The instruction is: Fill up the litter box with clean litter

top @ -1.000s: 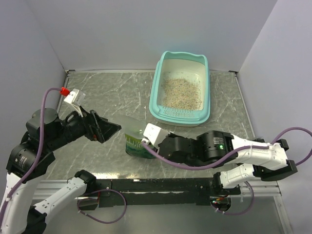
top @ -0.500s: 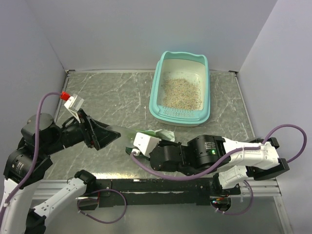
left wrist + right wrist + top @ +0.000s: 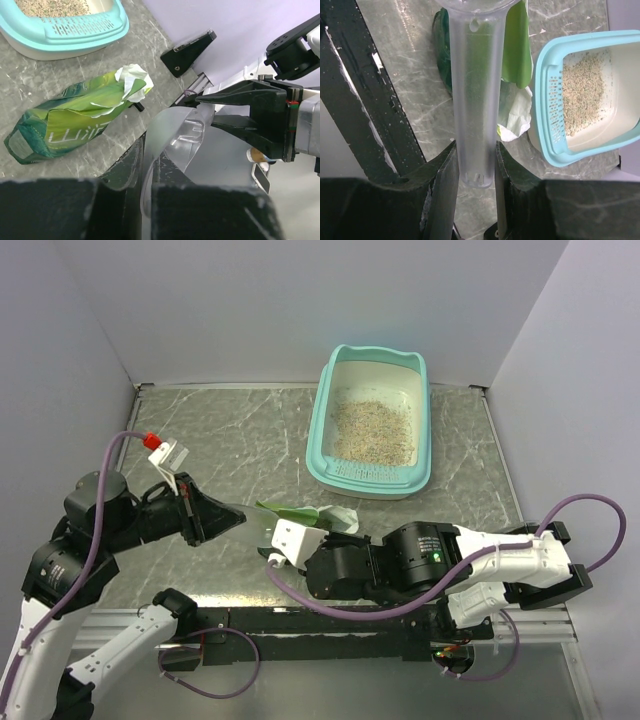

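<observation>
The teal litter box stands at the back right with a patch of beige clean litter on its white floor; both also show in the right wrist view, litter box and litter. A clear plastic scoop hangs between the arms above the table. My right gripper is shut on its handle. My left gripper is shut on the thin rim of the scoop's bowl. In the top view the left gripper and right gripper face each other near the front.
A crinkled green pouch lies flat on the table beside the scoop, its torn white mouth towards the litter box; pouch sits between the left gripper and the box. The metal rail runs along the near edge. Walls close in on three sides.
The left gripper's jaws have closed on the scoop's bowl. The right arm has drawn the scoop left and towards the front. The green pouch still lies flat.
</observation>
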`<state>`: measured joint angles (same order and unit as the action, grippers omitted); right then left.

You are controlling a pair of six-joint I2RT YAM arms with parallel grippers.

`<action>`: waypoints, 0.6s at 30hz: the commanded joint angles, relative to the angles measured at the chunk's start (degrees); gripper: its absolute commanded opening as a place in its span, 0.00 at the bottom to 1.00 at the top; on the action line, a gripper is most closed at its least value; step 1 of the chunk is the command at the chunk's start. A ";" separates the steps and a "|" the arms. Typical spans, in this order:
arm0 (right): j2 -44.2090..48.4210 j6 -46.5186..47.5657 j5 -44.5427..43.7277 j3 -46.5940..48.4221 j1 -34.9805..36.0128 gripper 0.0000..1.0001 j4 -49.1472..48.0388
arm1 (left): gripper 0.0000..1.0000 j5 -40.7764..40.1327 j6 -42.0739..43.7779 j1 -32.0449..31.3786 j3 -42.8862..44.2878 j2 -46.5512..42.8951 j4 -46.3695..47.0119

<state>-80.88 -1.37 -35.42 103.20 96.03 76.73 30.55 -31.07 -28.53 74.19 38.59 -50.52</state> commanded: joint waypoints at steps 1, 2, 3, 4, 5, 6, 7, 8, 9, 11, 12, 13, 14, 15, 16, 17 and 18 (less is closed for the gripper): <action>1.25 0.14 -4.03 0.60 0.74 0.14 2.99 | 0.01 0.05 0.66 -0.12 -0.10 -1.15 2.45; 1.86 -0.65 -4.65 -0.53 0.65 0.34 1.25 | 0.01 -0.48 0.66 -0.03 -0.10 -1.32 2.36; 2.74 -1.00 -5.62 -1.50 0.56 0.49 -0.77 | 0.01 -1.18 0.75 -0.03 -0.10 -1.84 2.36; 5.53 0.04 -6.50 -2.90 0.48 0.71 -4.53 | 0.01 -2.49 0.66 -0.12 -0.28 -2.20 2.53; 7.04 0.31 -7.03 -5.26 0.48 0.80 -10.40 | 0.01 -2.86 0.22 -0.12 -0.63 -2.72 3.58; 8.45 0.49 -6.51 -5.98 -0.05 0.86 -13.24 | 0.01 -3.03 0.05 -0.12 -0.98 -3.77 4.28; 10.81 0.75 -5.55 -6.34 -0.57 0.89 -15.45 | 0.01 -3.91 -0.13 -0.03 -1.76 -4.22 4.90; 11.79 0.75 -3.62 -6.52 -0.93 0.89 -19.38 | 0.01 -4.52 -0.65 -0.12 -2.12 -5.18 5.69; 12.58 0.84 -3.08 -6.52 -1.97 0.89 -20.90 | 0.01 -5.05 -0.57 -0.12 -2.38 -5.45 5.79; 14.17 0.75 -2.29 -6.00 -3.30 0.89 -23.28 | 0.01 -6.63 -0.48 -0.12 -3.18 -6.33 6.05; 14.52 0.40 0.67 -5.64 -4.43 0.89 -24.86 | 0.01 -6.90 -0.48 -0.12 -3.53 -6.68 6.83; 15.22 -0.82 2.79 -5.20 -8.01 0.88 -25.83 | 0.01 -7.16 -0.66 -0.12 -4.40 -7.12 7.54; 15.75 -1.61 5.07 -5.03 -10.05 0.88 -27.06 | 0.01 -7.95 -1.01 -0.12 -4.84 -8.25 8.33; 16.36 -2.41 12.06 -5.37 -12.51 0.87 -30.20 | 0.01 -8.39 -1.27 -0.12 -5.46 -8.88 10.51; 17.67 -3.63 15.61 -6.68 -16.71 0.87 -31.97 | 0.01 -8.74 -1.88 -0.12 -6.51 -9.49 11.66; 18.12 -4.51 19.12 -7.22 -18.84 0.87 -33.30 | 0.01 -9.71 -2.24 -0.12 -7.13 -10.89 12.89; 18.39 -5.74 25.16 -7.74 -20.51 0.87 -35.92 | 0.01 -10.15 -2.68 -0.12 -8.26 -11.34 14.82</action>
<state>-64.62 -2.81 -28.47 96.38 82.83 52.53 23.75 -31.29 -28.53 68.23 30.11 -44.86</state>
